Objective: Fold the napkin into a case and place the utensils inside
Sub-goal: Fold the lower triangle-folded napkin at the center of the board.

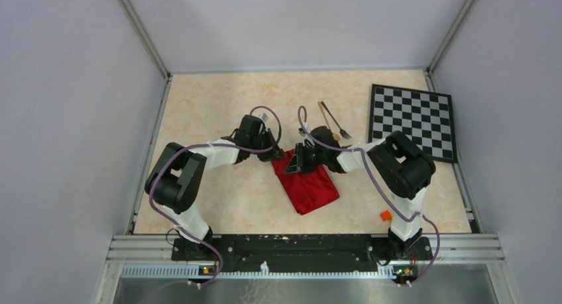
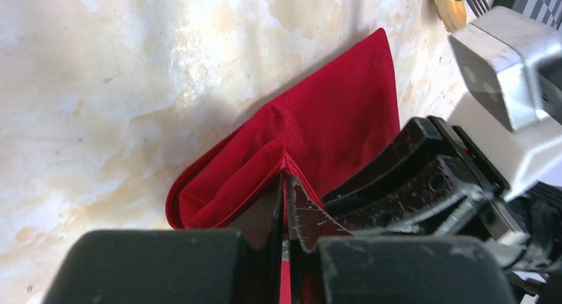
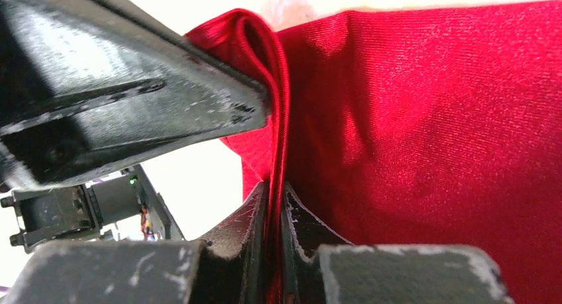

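The deep-red napkin [image 1: 308, 185] lies folded in the middle of the table, its far end lifted between the two arms. My left gripper [image 1: 277, 152] is shut on a pinched edge of the napkin [image 2: 318, 128], the cloth rising from between its fingertips [image 2: 285, 185]. My right gripper [image 1: 295, 163] is shut on a folded layer of the napkin [image 3: 424, 118], red fabric squeezed between its jaws [image 3: 274, 198]. The gold spoon [image 1: 326, 118] and dark fork [image 1: 338, 124] lie side by side beyond the grippers, toward the far right. The spoon's bowl [image 2: 450, 2] shows at the left wrist view's top edge.
A black-and-white checkered board [image 1: 412, 122] lies at the far right. A small orange block [image 1: 385, 216] sits near the right arm's base. The left gripper's black finger [image 3: 132, 105] crosses the right wrist view. Grey walls enclose the table.
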### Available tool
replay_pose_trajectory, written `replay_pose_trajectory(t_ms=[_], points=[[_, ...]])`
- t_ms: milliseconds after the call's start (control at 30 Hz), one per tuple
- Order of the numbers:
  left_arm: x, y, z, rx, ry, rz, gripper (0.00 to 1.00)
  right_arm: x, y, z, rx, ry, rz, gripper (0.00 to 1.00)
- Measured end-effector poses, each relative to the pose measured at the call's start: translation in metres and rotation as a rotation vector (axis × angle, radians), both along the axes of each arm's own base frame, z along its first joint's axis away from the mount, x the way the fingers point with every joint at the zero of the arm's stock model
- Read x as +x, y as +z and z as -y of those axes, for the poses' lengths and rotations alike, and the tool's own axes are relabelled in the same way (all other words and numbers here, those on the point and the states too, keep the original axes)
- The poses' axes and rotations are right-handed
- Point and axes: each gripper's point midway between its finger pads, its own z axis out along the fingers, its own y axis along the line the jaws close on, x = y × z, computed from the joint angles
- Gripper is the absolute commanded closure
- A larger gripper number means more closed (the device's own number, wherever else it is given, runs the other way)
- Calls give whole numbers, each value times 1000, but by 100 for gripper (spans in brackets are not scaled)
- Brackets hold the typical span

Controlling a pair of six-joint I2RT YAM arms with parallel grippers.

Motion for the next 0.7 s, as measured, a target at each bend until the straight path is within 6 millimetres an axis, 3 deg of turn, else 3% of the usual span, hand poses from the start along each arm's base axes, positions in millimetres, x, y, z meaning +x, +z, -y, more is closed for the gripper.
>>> replay_pose_trajectory(t_ms=[300,500,700], points=[[4,-23,9,-19,-36,-35,95,1,14,16,-84,4,78,62],[8,-24,18,-56,-66,-29,95,-6,24,23,-88,21,118,58],[7,-23,19,-62,-71,-30,96,-34,11,39,-95,41,63,57]])
